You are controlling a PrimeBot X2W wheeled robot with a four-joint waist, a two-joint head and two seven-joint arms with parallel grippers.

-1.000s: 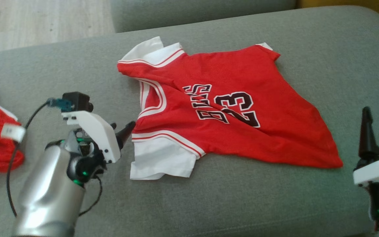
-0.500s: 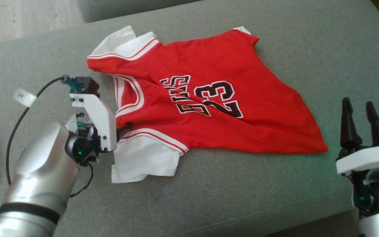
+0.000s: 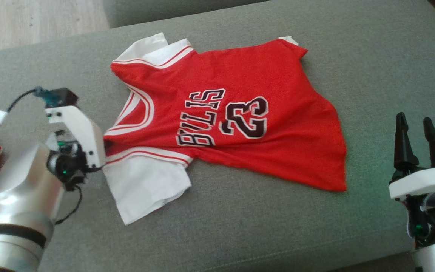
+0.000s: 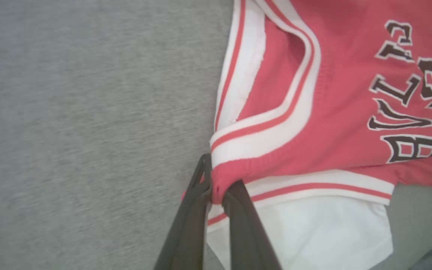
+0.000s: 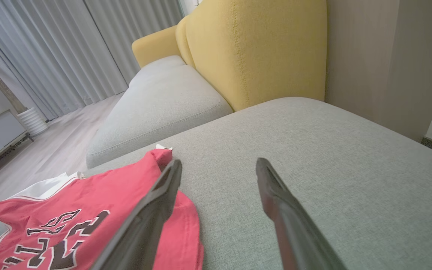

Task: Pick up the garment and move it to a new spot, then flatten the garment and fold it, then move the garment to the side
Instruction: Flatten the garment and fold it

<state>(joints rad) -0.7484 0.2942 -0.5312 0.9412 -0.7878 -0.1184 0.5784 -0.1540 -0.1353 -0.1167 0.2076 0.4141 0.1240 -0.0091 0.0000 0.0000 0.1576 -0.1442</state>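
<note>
**Left claw pinching jersey shoulder; right claw idle**

The left claw [image 4: 216,186] is closed tight on a bunched fold of the jersey [image 3: 240,124], at the red shoulder beside the collar band. I judge this hold suited to dragging the cloth flat. Beyond its fingers the rest of the jersey lies spread on the sofa cushion [image 3: 372,56]. The right claw [image 3: 414,120] stands parted, holding nothing, near the hem corner.
</note>
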